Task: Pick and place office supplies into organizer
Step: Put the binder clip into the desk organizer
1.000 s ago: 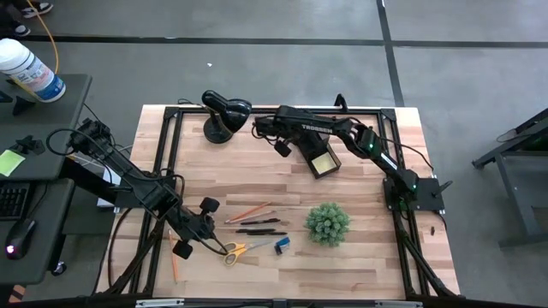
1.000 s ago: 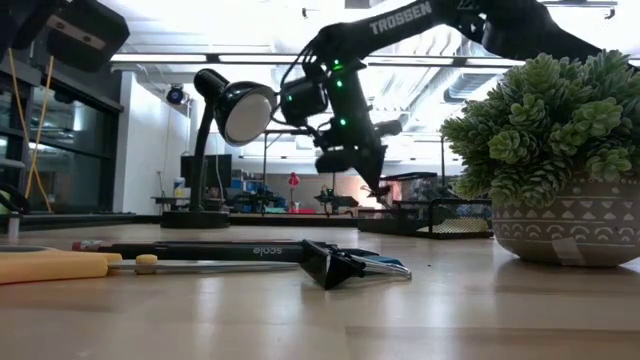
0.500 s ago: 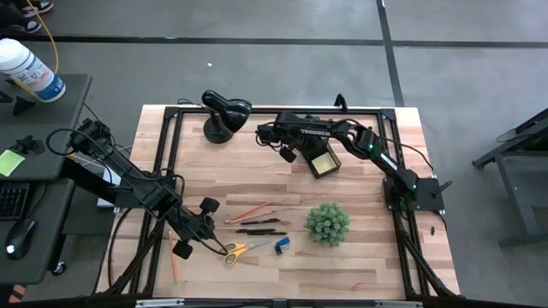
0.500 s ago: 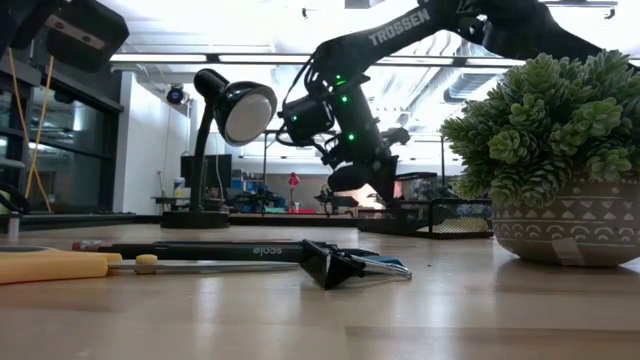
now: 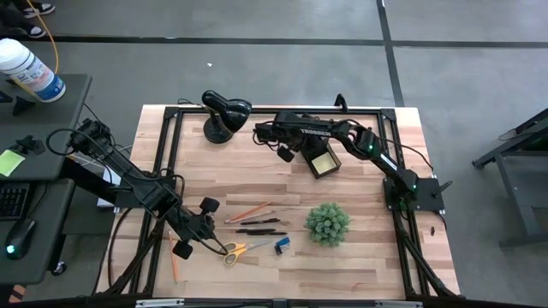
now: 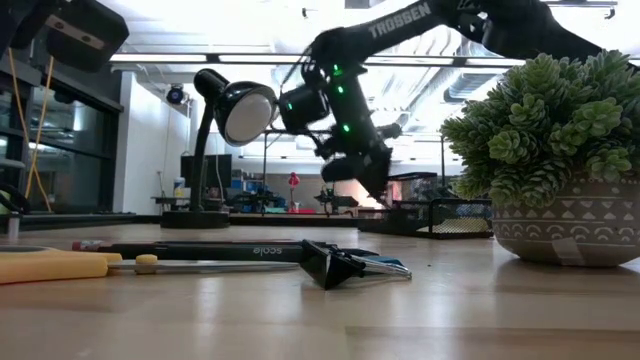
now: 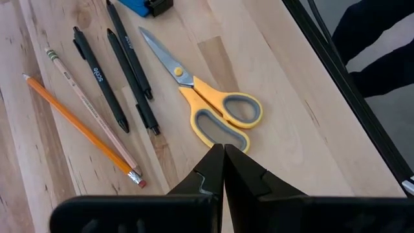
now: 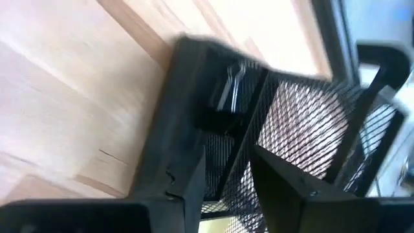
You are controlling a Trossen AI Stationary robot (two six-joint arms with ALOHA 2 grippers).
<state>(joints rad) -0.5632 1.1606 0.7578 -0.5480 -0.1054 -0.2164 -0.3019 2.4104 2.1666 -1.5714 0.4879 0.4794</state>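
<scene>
Two arms present. Left gripper, fingers pressed together and empty, hovers just beside the yellow-handled scissors; pencils and black pens lie alongside on the table. Farther right, the black mesh organizer, sticky notes showing inside, sits under the right gripper, fingers apart, holding nothing.

light: bright, even overhead | glare: ceiling strips (low view) | blur: right wrist view smeared
</scene>
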